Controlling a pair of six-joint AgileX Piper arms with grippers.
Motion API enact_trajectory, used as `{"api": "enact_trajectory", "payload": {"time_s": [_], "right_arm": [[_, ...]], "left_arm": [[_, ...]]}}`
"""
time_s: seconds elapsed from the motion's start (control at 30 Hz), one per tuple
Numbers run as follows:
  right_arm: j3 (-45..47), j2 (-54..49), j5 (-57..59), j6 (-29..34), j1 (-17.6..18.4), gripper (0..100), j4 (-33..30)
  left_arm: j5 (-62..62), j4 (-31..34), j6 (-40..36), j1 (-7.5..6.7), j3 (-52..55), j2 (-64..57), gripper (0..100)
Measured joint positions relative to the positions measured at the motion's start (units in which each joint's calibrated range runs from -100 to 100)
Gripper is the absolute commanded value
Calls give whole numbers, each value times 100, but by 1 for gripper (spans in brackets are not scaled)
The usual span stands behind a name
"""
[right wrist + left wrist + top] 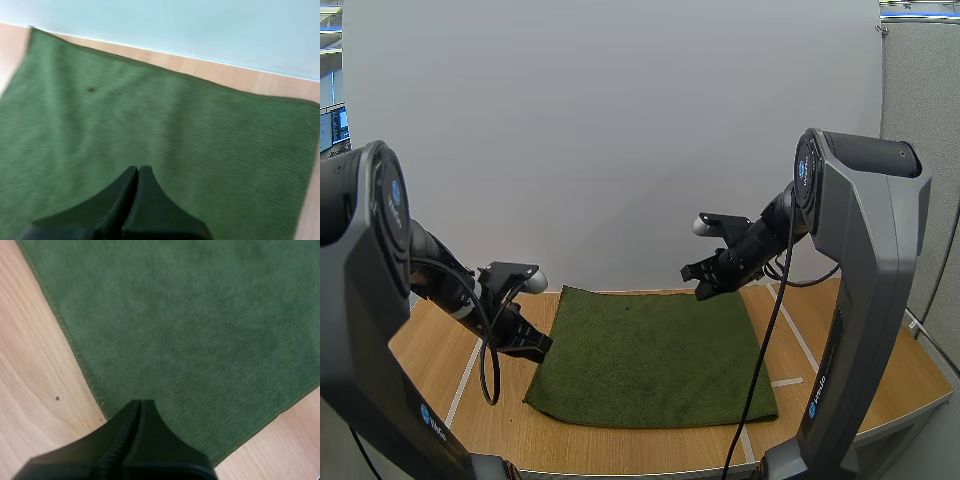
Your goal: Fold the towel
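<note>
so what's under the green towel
The green towel lies spread flat on the wooden table, whose bare top shows around its edges. The part beneath is covered, so nothing there can be seen; no bulge shows in the cloth.

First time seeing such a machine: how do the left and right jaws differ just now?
The left jaws hang low, near the towel; the right jaws sit higher above it. The left jaws are at its near left corner, the right jaws by its far right corner. Both are shut and hold nothing.
</note>
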Motion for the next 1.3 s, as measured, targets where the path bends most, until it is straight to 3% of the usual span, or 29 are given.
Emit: {"api": "enact_trajectory", "payload": {"time_s": [0.33,0.53,1.3], "right_arm": [[0,633,-850,0,0,0,-157],[0,950,-1400,0,0,0,-180],[0,1153,-1847,-12,0,0,-473]], "left_arm": [[-406,187,-102,-63,0,884,0],[-459,725,-203,-63,-3,1432,0],[-662,976,-682,-71,106,1458,0]]}}
